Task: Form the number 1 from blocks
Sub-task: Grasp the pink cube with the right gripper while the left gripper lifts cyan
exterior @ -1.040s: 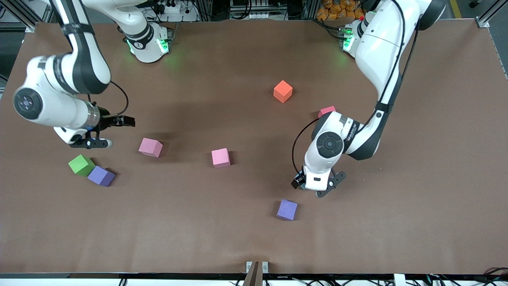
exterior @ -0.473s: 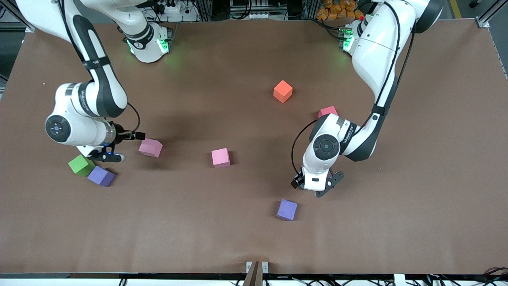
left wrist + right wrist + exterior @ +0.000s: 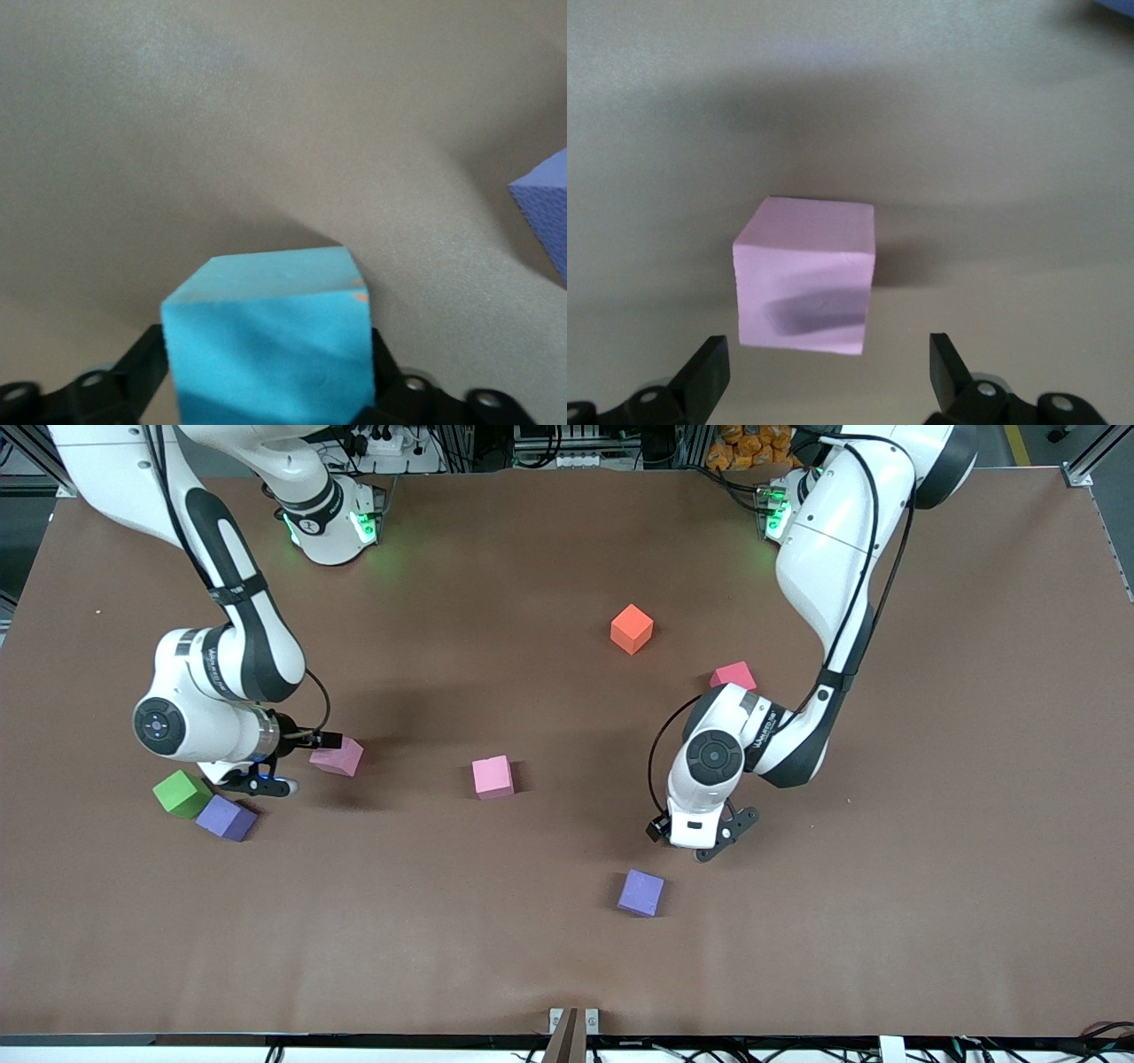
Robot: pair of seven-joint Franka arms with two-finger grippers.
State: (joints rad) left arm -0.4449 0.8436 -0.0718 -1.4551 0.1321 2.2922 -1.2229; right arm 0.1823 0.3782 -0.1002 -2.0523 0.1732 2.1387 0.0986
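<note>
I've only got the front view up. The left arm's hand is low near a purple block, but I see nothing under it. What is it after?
Observer: Its wrist camera shows a sky blue block right at the left gripper, hidden from you by the arm.
Operator: Has the other arm grabbed that pink one?
Observer: No. The right gripper has its jaws open, one either side of the light pink block, a gap on both sides.

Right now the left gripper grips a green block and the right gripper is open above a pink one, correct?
No: the left wrist view shows the left gripper open around a sky blue block. The right gripper is open above a light pink block.
</note>
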